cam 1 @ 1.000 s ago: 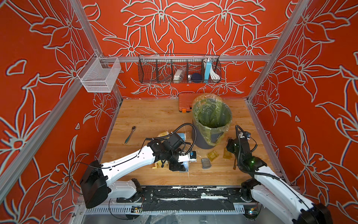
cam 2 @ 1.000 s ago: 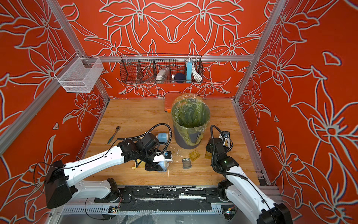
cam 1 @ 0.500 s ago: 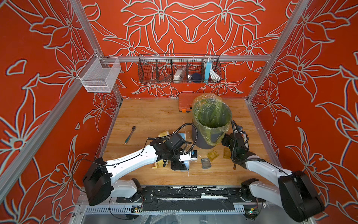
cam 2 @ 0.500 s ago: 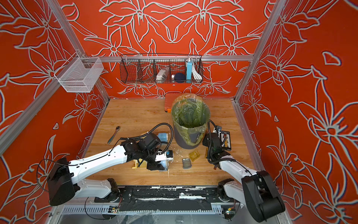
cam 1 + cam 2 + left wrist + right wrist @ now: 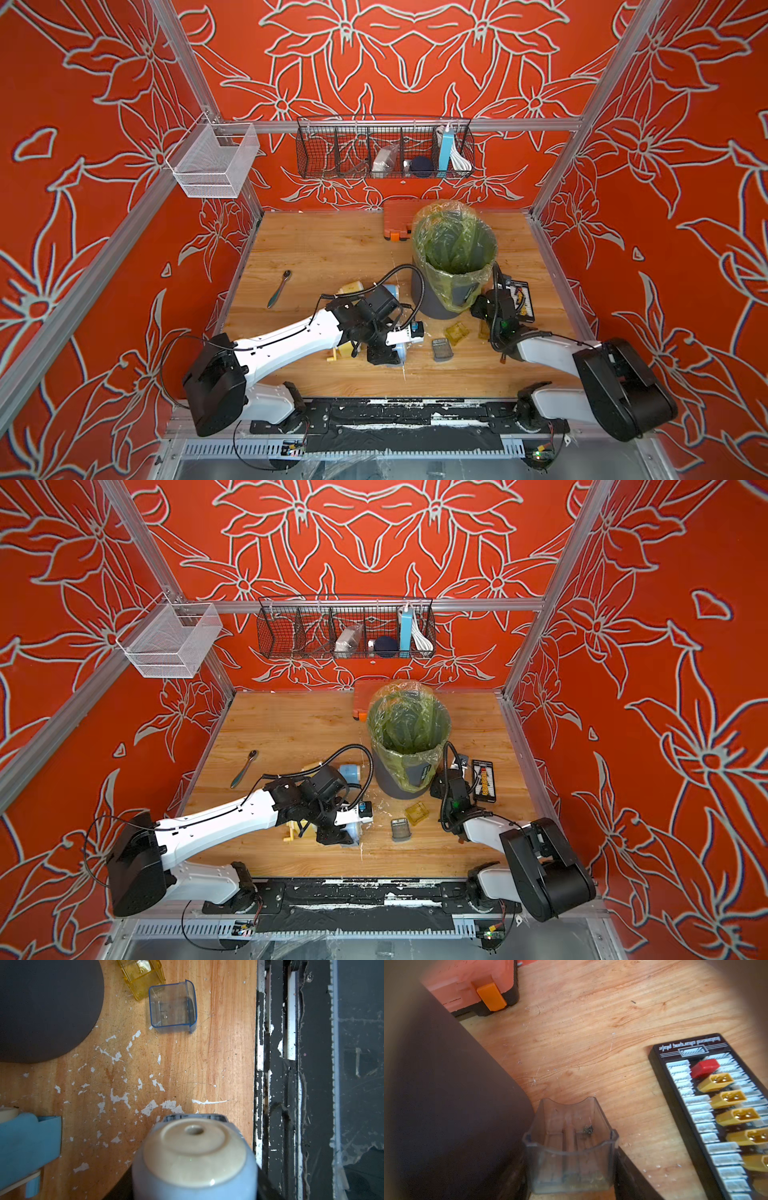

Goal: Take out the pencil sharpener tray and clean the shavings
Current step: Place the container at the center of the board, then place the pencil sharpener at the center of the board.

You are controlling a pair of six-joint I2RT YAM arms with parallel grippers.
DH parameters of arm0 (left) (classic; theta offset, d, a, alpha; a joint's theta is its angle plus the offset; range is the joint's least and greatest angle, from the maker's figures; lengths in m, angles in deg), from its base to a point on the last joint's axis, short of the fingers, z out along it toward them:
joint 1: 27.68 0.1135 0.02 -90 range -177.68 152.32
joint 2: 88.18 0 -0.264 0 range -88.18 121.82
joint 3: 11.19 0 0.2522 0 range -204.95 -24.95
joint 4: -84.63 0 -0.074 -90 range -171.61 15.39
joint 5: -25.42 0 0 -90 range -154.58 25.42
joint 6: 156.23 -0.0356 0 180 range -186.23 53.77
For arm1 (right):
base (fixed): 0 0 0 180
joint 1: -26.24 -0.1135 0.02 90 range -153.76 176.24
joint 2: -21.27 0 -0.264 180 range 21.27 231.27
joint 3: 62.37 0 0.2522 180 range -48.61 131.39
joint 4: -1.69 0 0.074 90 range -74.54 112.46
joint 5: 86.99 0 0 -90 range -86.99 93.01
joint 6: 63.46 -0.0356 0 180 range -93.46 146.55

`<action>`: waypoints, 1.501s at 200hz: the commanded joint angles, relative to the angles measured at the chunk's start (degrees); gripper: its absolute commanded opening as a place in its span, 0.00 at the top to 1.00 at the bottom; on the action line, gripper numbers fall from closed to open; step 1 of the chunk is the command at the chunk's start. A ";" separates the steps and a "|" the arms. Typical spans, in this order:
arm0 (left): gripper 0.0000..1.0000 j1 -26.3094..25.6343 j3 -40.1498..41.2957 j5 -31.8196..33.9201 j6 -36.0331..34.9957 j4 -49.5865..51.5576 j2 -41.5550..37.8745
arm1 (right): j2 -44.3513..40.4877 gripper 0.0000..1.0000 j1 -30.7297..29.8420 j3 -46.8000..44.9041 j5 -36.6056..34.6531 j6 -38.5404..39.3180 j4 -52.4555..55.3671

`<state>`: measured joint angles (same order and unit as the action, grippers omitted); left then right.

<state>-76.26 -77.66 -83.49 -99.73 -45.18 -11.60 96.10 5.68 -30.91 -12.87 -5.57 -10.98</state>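
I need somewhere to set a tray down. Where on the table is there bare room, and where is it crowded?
Bare: the back-left table between the wrench, the left wall and the orange case; the back-right corner beyond the charging board. Crowded: in front of the bin, with the yellow tray, clear tray, shavings and the blue sharpener in the left gripper.

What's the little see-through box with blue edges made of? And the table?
The little see-through blue-edged box looks like hard, glossy clear plastic: the light-brown table shows through it. The table looks like wood or wood-look board, matte, with grain lines and scratches.
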 commanded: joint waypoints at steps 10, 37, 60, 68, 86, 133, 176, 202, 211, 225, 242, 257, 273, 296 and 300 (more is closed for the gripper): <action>0.96 0.41 -0.62 0.37 0.80 -0.74 0.59 | -1.94 0.30 -0.25 1.27 2.11 -1.40 6.83; 0.96 0.41 -0.79 0.76 0.71 -0.73 0.70 | -7.81 0.24 -0.27 1.59 1.82 -1.75 11.65; 0.96 0.41 -0.97 1.14 0.54 -0.82 1.04 | -13.96 0.21 -0.22 3.79 0.92 -0.85 18.60; 0.96 0.41 -1.04 1.28 0.58 -0.89 1.11 | -16.20 0.20 -0.19 4.72 0.33 -0.67 21.28; 0.96 0.41 -1.14 1.77 0.51 -1.27 1.55 | -21.30 0.20 0.33 6.87 0.13 -0.14 26.80; 0.87 0.37 -0.86 2.86 0.27 -2.99 3.44 | -35.00 0.22 1.64 12.51 -4.43 -2.00 43.64; 0.69 0.36 -0.59 3.49 -0.76 -3.82 6.92 | -48.98 0.23 2.02 14.94 -4.69 -1.48 52.02; 0.66 0.41 -0.45 4.16 -1.22 -4.07 8.93 | -52.26 0.23 2.10 17.81 -3.86 -0.34 56.01; 0.66 0.41 -0.46 4.30 -1.22 -4.00 9.45 | -52.43 0.23 2.10 18.80 -3.47 0.22 57.02; 0.61 0.41 -0.31 4.34 -0.93 -3.91 10.05 | -52.50 0.24 2.07 19.88 -2.44 1.47 57.92; 0.51 0.39 0.90 5.00 -0.50 -5.06 9.53 | -52.61 0.24 2.10 20.61 -2.20 2.21 59.01; 0.40 0.41 2.25 5.65 -0.18 -6.63 8.40 | -53.35 0.24 2.03 20.51 -2.18 2.65 59.29; 0.36 0.37 3.33 6.18 -0.01 -7.87 6.90 | -54.37 0.24 2.10 20.32 -2.38 2.76 59.66; 0.34 0.41 4.88 8.38 0.17 -9.61 4.13 | -55.67 0.24 2.03 19.86 -3.20 3.00 60.60; 0.33 0.41 5.16 8.49 0.33 -9.89 3.43 | -55.89 0.24 2.04 19.66 -3.49 3.17 60.82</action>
<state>-76.06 -73.59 -76.87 -99.82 -52.46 -4.17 41.70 7.60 -11.61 -14.93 -3.65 47.53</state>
